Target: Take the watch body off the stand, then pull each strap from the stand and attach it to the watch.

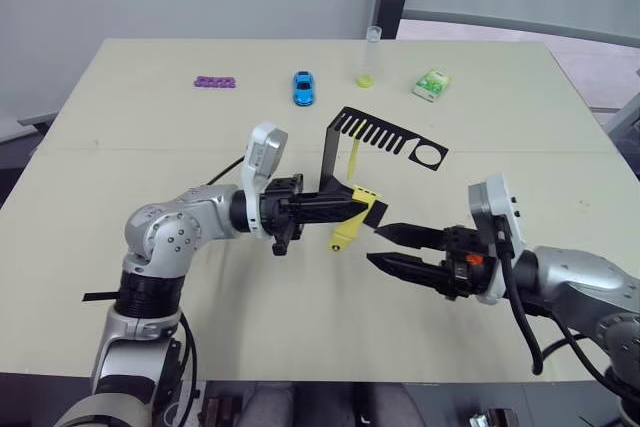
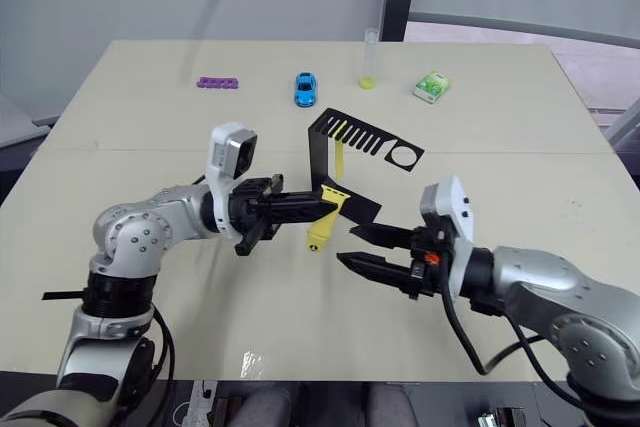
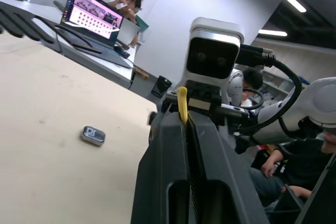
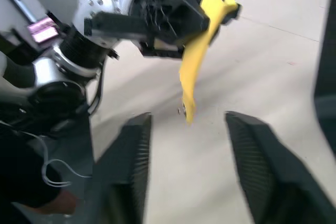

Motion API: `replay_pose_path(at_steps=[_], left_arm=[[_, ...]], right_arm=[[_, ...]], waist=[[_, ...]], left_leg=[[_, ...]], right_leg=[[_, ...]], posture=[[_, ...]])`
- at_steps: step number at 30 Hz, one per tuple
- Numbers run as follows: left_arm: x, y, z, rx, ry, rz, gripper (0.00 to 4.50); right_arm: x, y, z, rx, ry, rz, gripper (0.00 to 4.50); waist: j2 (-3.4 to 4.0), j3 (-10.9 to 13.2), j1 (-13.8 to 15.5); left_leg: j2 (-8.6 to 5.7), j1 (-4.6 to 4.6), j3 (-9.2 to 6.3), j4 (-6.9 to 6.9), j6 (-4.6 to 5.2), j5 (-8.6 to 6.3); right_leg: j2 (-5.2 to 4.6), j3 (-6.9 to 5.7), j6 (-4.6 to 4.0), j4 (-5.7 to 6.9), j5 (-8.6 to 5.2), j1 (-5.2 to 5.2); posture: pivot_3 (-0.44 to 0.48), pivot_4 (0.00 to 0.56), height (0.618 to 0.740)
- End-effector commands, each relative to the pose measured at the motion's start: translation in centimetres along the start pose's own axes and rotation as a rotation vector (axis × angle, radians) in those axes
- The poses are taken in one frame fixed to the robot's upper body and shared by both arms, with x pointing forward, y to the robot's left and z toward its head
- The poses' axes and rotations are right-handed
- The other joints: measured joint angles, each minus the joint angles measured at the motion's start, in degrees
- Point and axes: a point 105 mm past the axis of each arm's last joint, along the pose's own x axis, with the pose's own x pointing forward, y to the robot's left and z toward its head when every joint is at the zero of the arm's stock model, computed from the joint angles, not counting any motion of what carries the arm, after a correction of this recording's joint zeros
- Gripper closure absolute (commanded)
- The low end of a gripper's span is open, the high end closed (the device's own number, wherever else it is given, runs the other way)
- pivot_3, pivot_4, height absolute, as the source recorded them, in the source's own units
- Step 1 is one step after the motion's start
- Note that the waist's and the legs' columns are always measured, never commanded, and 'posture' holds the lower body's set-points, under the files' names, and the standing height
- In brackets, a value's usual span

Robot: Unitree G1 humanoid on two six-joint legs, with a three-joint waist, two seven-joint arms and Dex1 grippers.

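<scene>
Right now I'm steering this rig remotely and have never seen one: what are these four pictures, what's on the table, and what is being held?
It is a humanoid robot with two arms, each ending in a two-fingered black gripper. Two pictures come from its head, looking down over the beige table; the other two come from cameras on the wrists.

The left gripper is shut on a yellow strap, which hangs from its fingertips. The right gripper is open and empty, just beside that strap. Behind them stands the black stand with a second yellow strap hanging from its slots.

At the far edge lie a purple piece, a blue toy car, a clear tube and a green-white packet. The left wrist view shows the watch body lying on the table.
</scene>
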Motion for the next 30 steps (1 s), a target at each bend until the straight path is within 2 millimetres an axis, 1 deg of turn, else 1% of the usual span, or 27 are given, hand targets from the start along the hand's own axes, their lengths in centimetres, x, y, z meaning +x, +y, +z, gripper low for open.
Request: replay_pose_path(at_steps=[1, 3, 6, 10, 15, 18, 21, 23, 28, 30], left_arm=[[-0.8, -0.5, -0.2, 0.129, 0.091, -0.016, 4.5], [-1.4, -0.4, -0.8, 0.166, 0.139, -0.011, 4.5], [-2.2, -0.1, -2.0, 0.228, 0.225, -0.005, 4.5], [-2.7, 0.8, -4.5, 0.385, 0.389, -0.015, 4.5], [-2.3, 1.0, -5.1, 0.395, 0.391, -0.051, 4.5], [-2.1, 1.1, -5.5, 0.406, 0.4, -0.069, 4.5], [-1.9, 1.1, -5.7, 0.414, 0.397, -0.082, 4.5], [-1.6, 1.0, -5.7, 0.42, 0.389, -0.09, 4.5], [-0.9, 1.3, -5.8, 0.425, 0.364, -0.078, 4.5], [-0.7, 1.3, -5.7, 0.422, 0.353, -0.072, 4.5]], right_arm=[[-1.9, 0.2, 0.6, -0.054, -0.027, -0.147, 0.14], [-2.9, 0.0, -0.1, -0.051, -0.014, -0.233, 0.06], [-4.9, -0.4, -1.6, -0.024, 0.005, -0.423, 0.06], [-8.6, -0.8, -4.6, 0.034, 0.069, -0.729, 0.06], [-11.4, 0.2, -7.2, 0.093, 0.11, -0.897, 0.06], [-12.6, 0.9, -8.3, 0.121, 0.12, -0.969, 0.06], [-13.1, 0.8, -9.1, 0.13, 0.111, -1.004, 0.06], [-12.9, 0.1, -9.4, 0.126, 0.098, -1.003, 0.06], [-12.0, -2.7, -10.0, 0.102, 0.08, -0.99, 0.06], [-11.6, -4.3, -10.3, 0.095, 0.075, -0.993, 0.06]], waist=[[0.0, 0.0, 0.0], [0.01, 0.0, 0.0], [0.0, 0.0, 0.0], [0.01, 0.0, 0.2], [0.04, 0.0, -0.1], [0.05, 0.0, -0.1], [0.06, 0.0, -0.4], [0.06, 0.0, -0.4], [0.12, -0.1, -0.2], [0.11, -0.1, -0.2]], left_leg=[[0.0, 0.0, 0.0, -0.03, 0.0, 0.0], [0.0, 0.0, 0.01, -0.02, 0.0, 0.0], [0.01, 0.05, 0.01, -0.04, 0.01, 0.01], [-0.01, 0.07, 0.02, -0.09, 0.01, 0.01], [-0.03, 0.11, 0.05, -0.14, 0.04, 0.03], [-0.01, 0.23, 0.07, -0.49, -0.01, 0.08], [0.03, 0.24, 0.08, -0.62, -0.07, 0.12], [0.01, 0.25, 0.11, -0.6, -0.06, 0.13], [-0.01, 0.27, 0.11, -0.57, -0.06, 0.15], [0.03, 0.26, 0.07, -0.6, -0.1, 0.18]], right_leg=[[0.0, 0.0, 0.0, -0.01, 0.0, -0.01], [0.0, 0.0, 0.0, -0.02, 0.0, 0.01], [0.01, 0.02, 0.01, -0.03, 0.01, 0.07], [0.0, 0.05, 0.01, -0.02, 0.01, 0.09], [-0.01, 0.16, 0.02, 0.0, 0.01, 0.1], [0.0, 0.2, 0.02, -0.04, 0.01, 0.08], [0.03, 0.23, 0.0, -0.03, 0.0, 0.01], [0.02, 0.25, -0.01, -0.03, 0.0, 0.03], [0.01, 0.24, -0.04, 0.0, 0.03, 0.04], [0.06, 0.18, -0.05, 0.03, 0.02, -0.01]], posture=[[0.0, 0.15, 0.74], [0.0, 0.15, 0.74], [0.0, 0.15, 0.74], [0.0, 0.15, 0.74], [0.0, 0.15, 0.74], [0.0, 0.15, 0.74], [0.0, 0.15, 0.74], [0.0, 0.15, 0.74], [0.0, 0.15, 0.74], [0.0, 0.15, 0.74]])
